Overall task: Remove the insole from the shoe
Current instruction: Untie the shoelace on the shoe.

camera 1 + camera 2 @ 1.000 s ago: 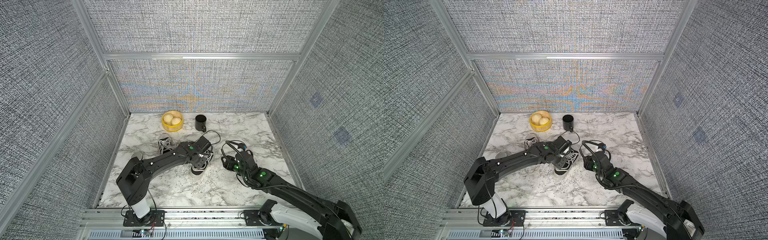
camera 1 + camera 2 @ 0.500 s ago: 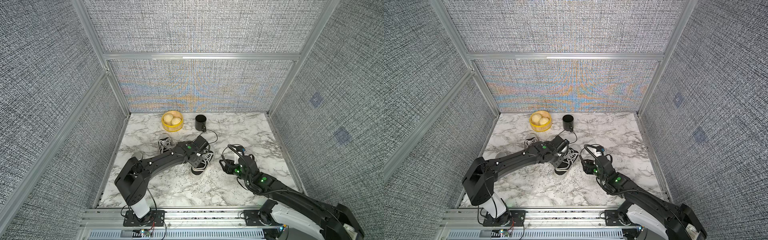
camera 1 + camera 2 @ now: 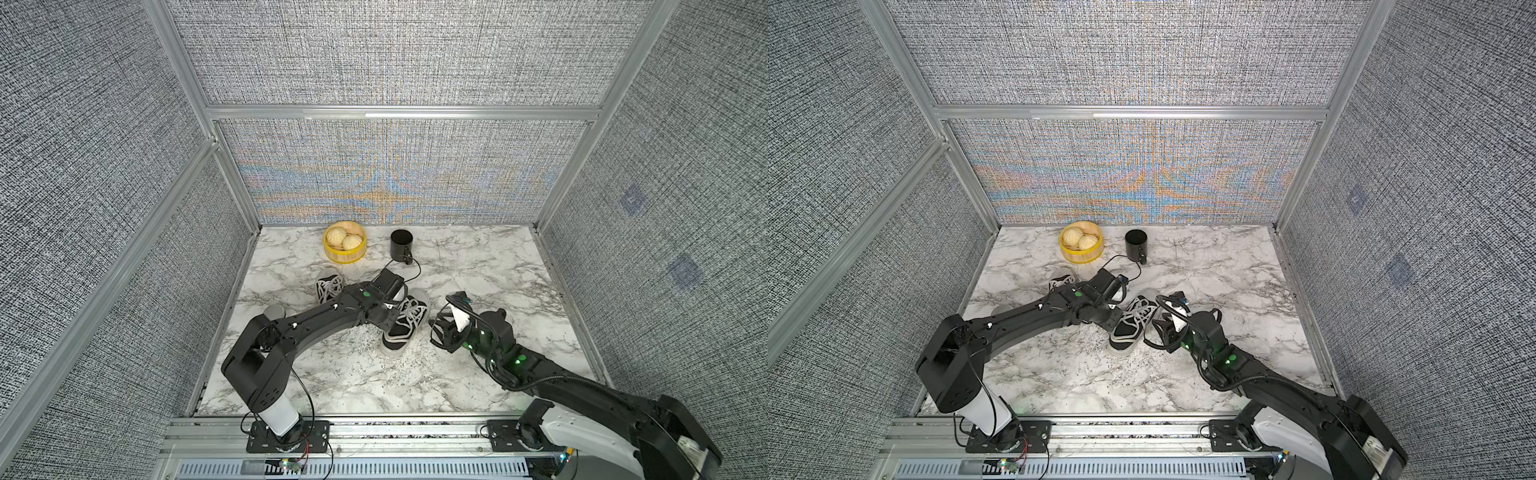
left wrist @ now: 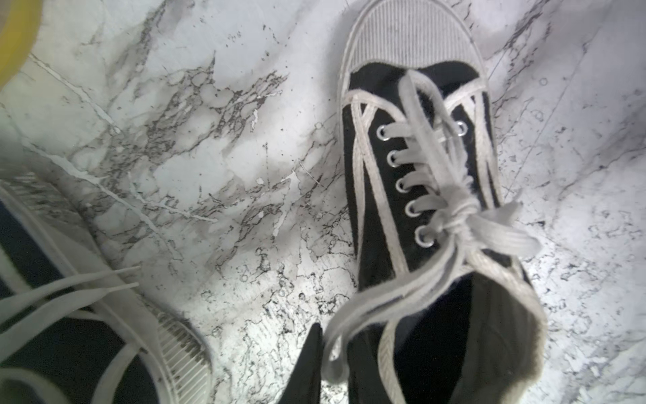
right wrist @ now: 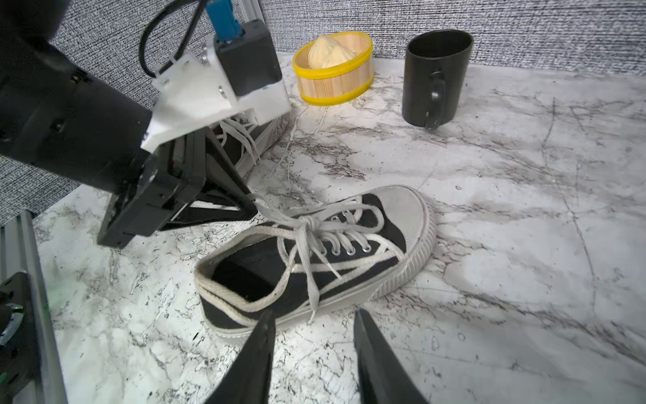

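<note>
The shoe [image 3: 405, 326] [image 3: 1133, 328] is a black canvas sneaker with white laces, standing upright mid-table. In the right wrist view my left gripper [image 5: 253, 206] pinches a loop of its shoelace [image 5: 279, 218] over the shoe's opening. The left wrist view shows that lace [image 4: 335, 335] caught in my left gripper [image 4: 334, 353]. My right gripper [image 5: 314, 313] [image 3: 436, 332] is open and empty, raised beside the shoe's [image 5: 314, 259] side. The insole cannot be made out in the dark opening.
A second sneaker [image 3: 328, 286] [image 5: 251, 140] lies behind my left arm. At the back stand a yellow steamer basket with buns [image 3: 345, 242] [image 5: 334, 75] and a black mug [image 3: 401, 246] [image 5: 435, 77]. A grey rounded thing [image 3: 274, 311] peeks out beside the left arm.
My left gripper has closed on the shoelace. The right gripper has moved a little toward the shoe, and its jaws have narrowed somewhat.
</note>
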`<state>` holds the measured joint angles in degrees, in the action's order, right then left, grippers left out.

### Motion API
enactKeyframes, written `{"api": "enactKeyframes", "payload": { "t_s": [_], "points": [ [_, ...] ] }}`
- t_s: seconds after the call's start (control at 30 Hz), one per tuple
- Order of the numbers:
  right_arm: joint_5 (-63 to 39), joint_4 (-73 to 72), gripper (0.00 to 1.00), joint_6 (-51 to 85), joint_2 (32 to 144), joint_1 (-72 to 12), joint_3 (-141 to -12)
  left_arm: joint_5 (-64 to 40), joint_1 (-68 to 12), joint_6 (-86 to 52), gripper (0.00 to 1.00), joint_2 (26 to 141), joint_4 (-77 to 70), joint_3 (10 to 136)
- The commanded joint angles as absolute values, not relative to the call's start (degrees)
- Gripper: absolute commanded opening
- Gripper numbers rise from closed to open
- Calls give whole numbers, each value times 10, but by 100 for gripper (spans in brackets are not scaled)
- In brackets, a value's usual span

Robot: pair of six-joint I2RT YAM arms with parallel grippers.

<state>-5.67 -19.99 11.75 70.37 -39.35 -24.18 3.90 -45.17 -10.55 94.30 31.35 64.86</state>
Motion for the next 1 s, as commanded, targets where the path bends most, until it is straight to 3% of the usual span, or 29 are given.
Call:
{"api": "enactKeyframes", "payload": {
  "t_s": [0.0, 0.17, 0.63, 0.8, 0.97],
  "points": [
    [-119, -213, 37, 108, 748, -389, -264, 17, -447, -118, 11, 937, 293, 638],
    [-163, -274, 35, 165, 812, -389, -261, -4, -440, -125, 0, 925, 264, 618],
    [-135, -289, 39, 192, 912, -391, -321, -37, -428, -142, 0, 919, 238, 605],
    [-122, -287, 36, 189, 929, -392, -331, -41, -427, -147, 0, 917, 235, 598],
    [-124, -296, 26, 193, 948, -391, -334, -36, -427, -146, 0, 913, 234, 594]
  ]
}}
